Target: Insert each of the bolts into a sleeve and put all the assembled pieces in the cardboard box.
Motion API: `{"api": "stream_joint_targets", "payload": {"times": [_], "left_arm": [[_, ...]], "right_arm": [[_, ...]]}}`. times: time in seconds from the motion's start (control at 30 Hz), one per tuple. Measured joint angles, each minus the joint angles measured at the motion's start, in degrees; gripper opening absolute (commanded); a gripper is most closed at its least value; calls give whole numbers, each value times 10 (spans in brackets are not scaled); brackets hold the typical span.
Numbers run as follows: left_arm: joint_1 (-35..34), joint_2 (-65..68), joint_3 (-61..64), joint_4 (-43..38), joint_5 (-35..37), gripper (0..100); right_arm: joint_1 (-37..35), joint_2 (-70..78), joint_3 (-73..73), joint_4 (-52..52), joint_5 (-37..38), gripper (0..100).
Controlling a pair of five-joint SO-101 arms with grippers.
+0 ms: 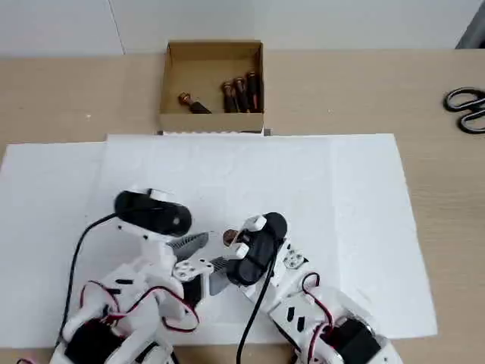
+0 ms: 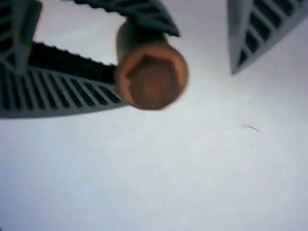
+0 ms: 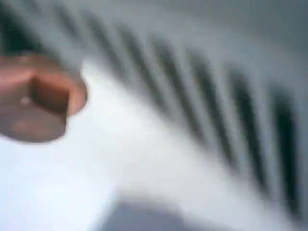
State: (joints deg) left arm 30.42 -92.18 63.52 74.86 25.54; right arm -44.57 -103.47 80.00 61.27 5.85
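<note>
Smooth white paper [image 1: 341, 227], coppery bolt [image 2: 151, 77] (hexagonal).

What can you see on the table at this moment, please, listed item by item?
cardboard box: one, brown, open, at the table's far side, just beyond the paper
assembled pieces: four, copper and dark, inside the box; three together on one side, one apart
copper piece: one, copper, hexagonal end showing, above the paper between the two tools
paper: at least two sheets, white, spread over the middle of the table
scissors: one pair, dark handles, at the table's edge, off the paper
table: one, light wood
left tool: one, grey ribbed, open, beside the copper piece
right tool: one, at the copper piece, facing the left tool
</note>
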Motion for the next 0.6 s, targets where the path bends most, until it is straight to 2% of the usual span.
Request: {"api": "stream_joint_targets", "payload": {"times": [0.13,0.17,0.43,0.6], "left_arm": [[-55,0,-33,8,-45,17],[-64,0,-43,8,-59,1],[-146,-3,-74,8,-137,6],[-241,-3,-40,8,-159,6]], "right_arm": [[27,0,0,-3,0,2],[40,0,0,-8,0,2],[133,0,-23,-17,0,2],[185,0,-23,-17,0,2]]}}
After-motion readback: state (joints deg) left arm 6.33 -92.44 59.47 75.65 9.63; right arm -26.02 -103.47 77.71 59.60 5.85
